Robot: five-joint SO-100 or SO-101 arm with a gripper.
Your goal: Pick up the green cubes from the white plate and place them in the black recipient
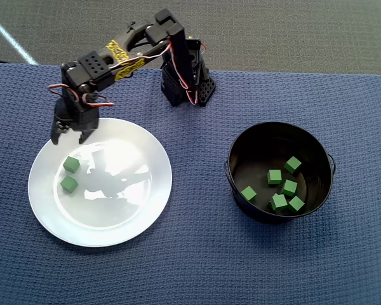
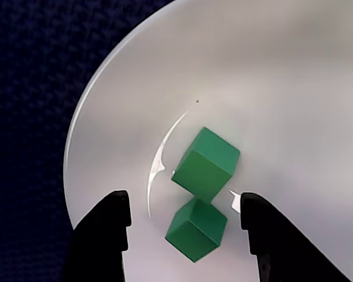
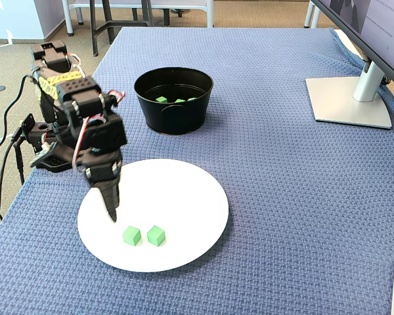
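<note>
In the wrist view the gripper [image 2: 185, 214] stands part open, its two dark fingertips [image 2: 109, 220] at either side of the lower edge and nothing held between them, while two green cubes [image 2: 207, 164] lie on the white plate [image 2: 294, 88], a small gap between them, the nearer one sitting roughly midway between the tips and the farther one just beyond it. To do the pick well, I judge the arm should come straight down on the nearer cube alone, turning the wrist so that the fingers meet flat faces, not corners, since both cubes lie diagonal to the jaws; closing too far forward risks nudging the second cube or pinching both at once, and the glossy plate will let a pushed cube slide. In the fixed view the gripper [image 3: 111, 209] points almost straight down above the plate's left part, beside the two cubes and apart from them, with the forearm folded low and the base [image 3: 46, 154] on the blue cloth [image 3: 282, 164] near the table edge. From overhead, the arm reaches from its base over the plate's upper left rim. Farther off, the black recipient [image 1: 241, 149] stands well apart from the plate, with six cubes already inside it.
</note>
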